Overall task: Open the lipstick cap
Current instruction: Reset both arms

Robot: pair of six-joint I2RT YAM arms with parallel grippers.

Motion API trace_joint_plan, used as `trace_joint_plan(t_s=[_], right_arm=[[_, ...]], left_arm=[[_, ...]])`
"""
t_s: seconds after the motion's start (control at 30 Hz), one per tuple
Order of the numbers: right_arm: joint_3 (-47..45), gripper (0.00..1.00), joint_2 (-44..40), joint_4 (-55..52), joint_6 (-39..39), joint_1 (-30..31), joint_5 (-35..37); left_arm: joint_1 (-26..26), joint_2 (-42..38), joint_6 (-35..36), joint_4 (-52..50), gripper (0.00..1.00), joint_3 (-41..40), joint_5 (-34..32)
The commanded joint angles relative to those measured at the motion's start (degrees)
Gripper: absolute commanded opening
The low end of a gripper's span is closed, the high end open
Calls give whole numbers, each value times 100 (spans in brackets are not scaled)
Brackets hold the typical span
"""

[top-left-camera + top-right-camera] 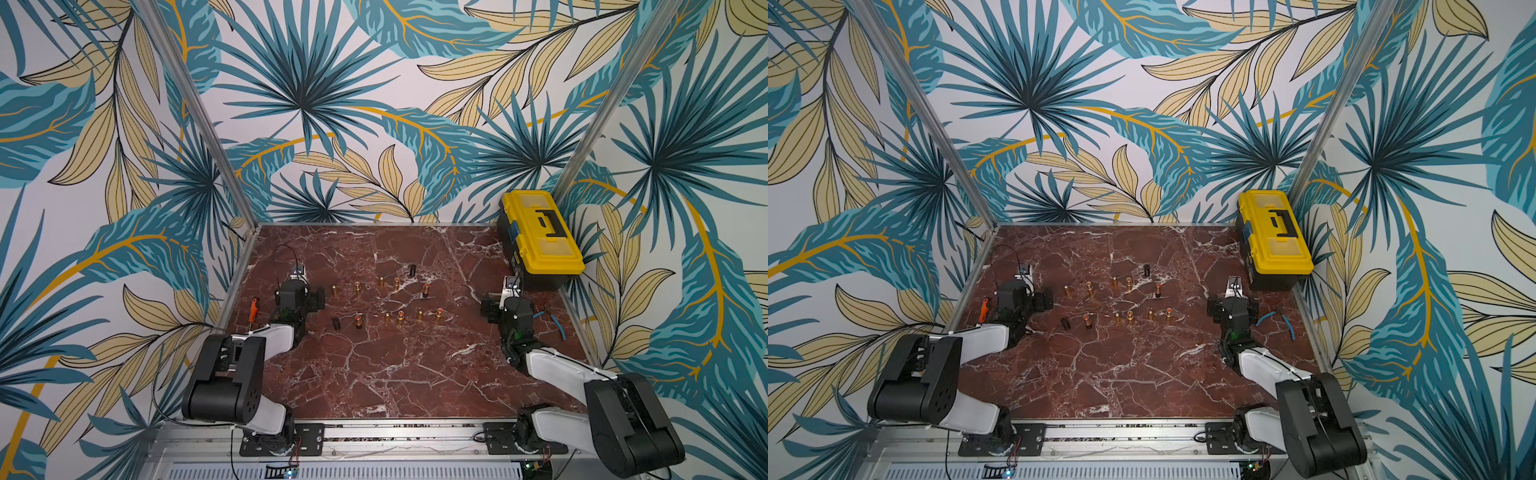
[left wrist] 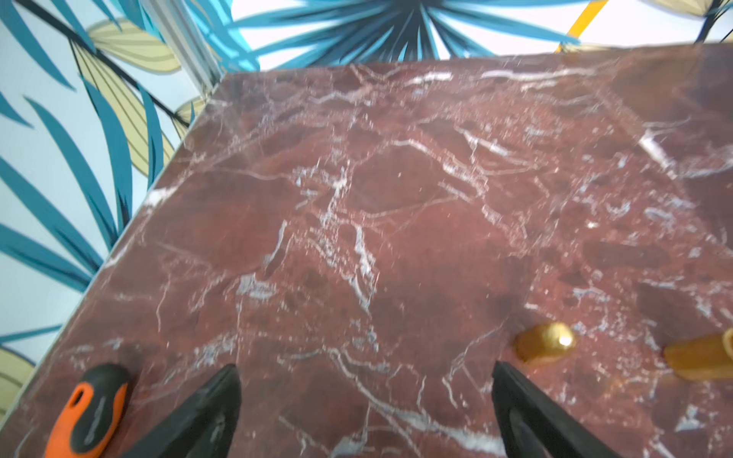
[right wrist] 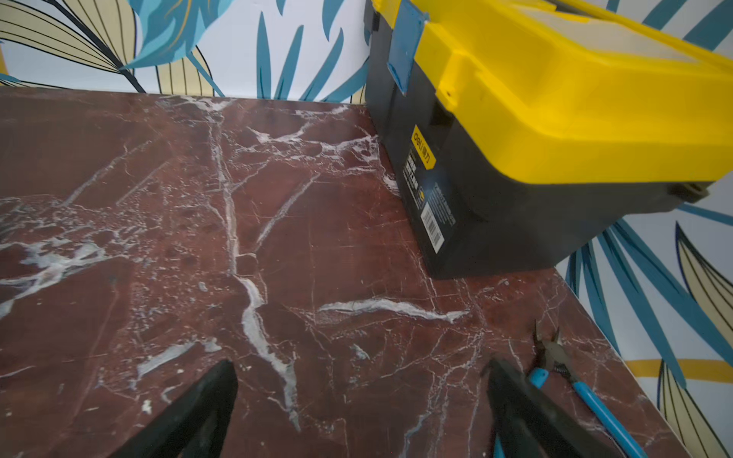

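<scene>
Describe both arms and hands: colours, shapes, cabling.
Both alike: the left arm and right arm have white link shells between bulky black joint housings, with thin black cables looping alongside. The left hand and right hand each carry two pointed matte-black fingers.

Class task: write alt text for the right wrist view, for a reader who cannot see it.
The right gripper hangs open and empty over a red marble table. A black toolbox with a yellow lid stands against the wall; blue-handled cutters lie near one finger.
</scene>
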Motion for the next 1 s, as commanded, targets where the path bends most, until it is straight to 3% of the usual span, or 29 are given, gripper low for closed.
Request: trace_joint_plan(t_s=[0.0,0.13,0.23,0.4,0.97], right_arm=[[94,100,400,1076,251,-463,-1083],[66,99,1369,2157,71,-589,-1678],[219,99,1118,1427,116,-596,-1811],[414,100,1180,1129,147,-590,-1730],[405,100,1214,1202,111,-590,-1742]], left_arm=[[69,-85,75,1291,100,-400,-100],[79,183,213,2834,99,-1089,243],[111,359,222,2846,100,-947,244],[254,416,148,2837,100,-891,481],[254,416,114,2837,99,-882,403]])
